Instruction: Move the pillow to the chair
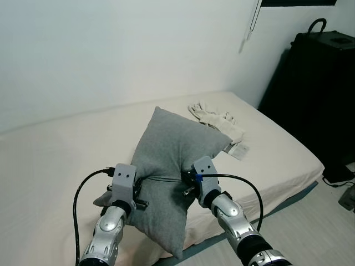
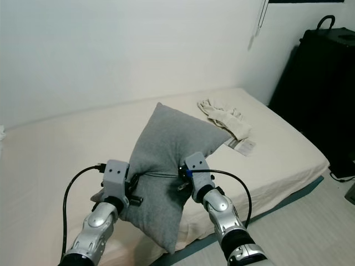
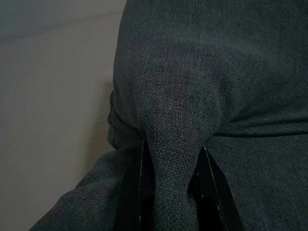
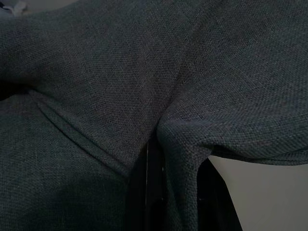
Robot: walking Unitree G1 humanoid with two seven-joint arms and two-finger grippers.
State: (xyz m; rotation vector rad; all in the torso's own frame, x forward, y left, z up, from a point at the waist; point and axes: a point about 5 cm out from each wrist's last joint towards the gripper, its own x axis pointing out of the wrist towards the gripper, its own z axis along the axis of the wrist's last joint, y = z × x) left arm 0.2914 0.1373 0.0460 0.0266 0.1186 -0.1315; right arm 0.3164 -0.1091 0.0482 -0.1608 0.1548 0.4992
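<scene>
Above bed — grey woven pillow, creased, tool-pinched

The pillow in front of me is a grey, coarse-woven square cushion, soft and plump. It is held tilted above the cream bed, one corner pointing up toward the wall and another hanging down past the near edge of the mattress. Its middle is cinched where I hold it: my left gripper has a thick fold of the cloth bunched between its jaws, and my right gripper pinches another fold on the opposite side. Creases run across the fabric between the two holds, and the upper part bulges out smoothly above them.
</scene>
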